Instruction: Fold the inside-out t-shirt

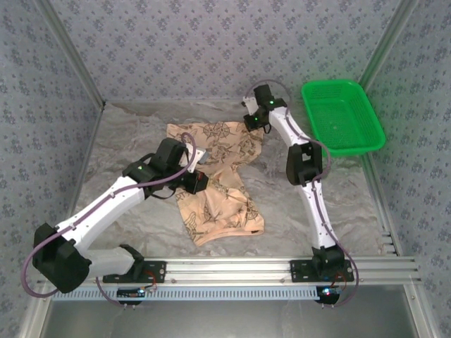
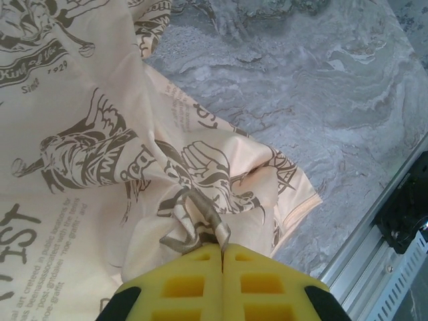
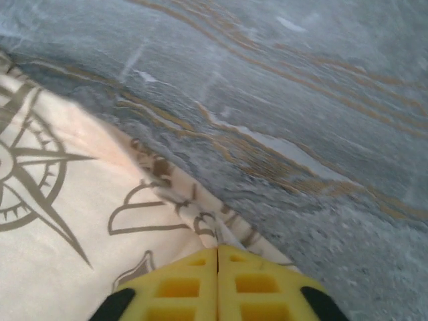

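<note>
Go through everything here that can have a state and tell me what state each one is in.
t-shirt: rumpled, not yet folded, pinched in two places.
left claw: shut on a bunched fold of the t-shirt.
right claw: shut on the t-shirt's edge.
green basket: upright, empty.

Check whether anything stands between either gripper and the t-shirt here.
Nothing visible does. The left gripper is shut on a bunched fold of the t-shirt, and the right gripper is shut on its far edge. The green basket stands apart at the far right, off the cloth.
</note>
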